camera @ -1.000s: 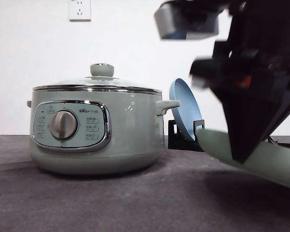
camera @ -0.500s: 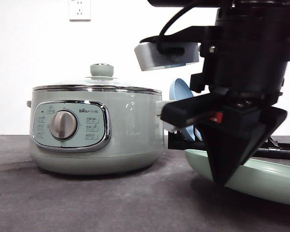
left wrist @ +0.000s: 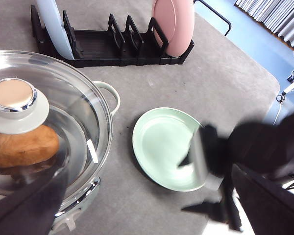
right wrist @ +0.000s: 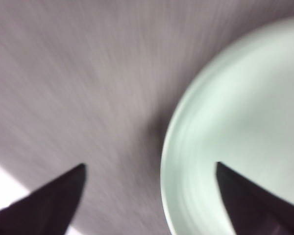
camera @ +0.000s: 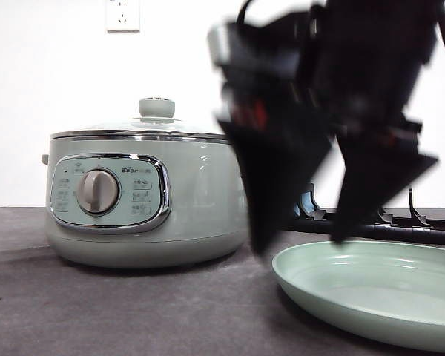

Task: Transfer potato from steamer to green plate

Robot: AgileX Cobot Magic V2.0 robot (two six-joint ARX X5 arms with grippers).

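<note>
The pale green steamer (camera: 148,200) stands at the left with its glass lid (left wrist: 88,112) on. Through that lid I see the orange-brown potato (left wrist: 24,147) lying inside. The green plate (camera: 371,289) lies flat and bare on the table to the steamer's right (left wrist: 161,142). My right gripper (camera: 300,241) hovers open just above the plate's near-left rim, motion-blurred, with the rim (right wrist: 235,98) between its spread fingertips (right wrist: 149,167). My left gripper (left wrist: 147,210) is high over the steamer's edge, its fingers wide apart and holding nothing.
A black dish rack (left wrist: 112,49) stands behind the steamer and plate, holding an upright blue plate (left wrist: 54,24) and a pink plate (left wrist: 174,22). The table's rounded corner (left wrist: 264,83) lies beyond the green plate. Bare grey table lies in front of the steamer.
The right gripper held the green plate tilted by its rim. It has set the plate flat on the table, let go and opened.
</note>
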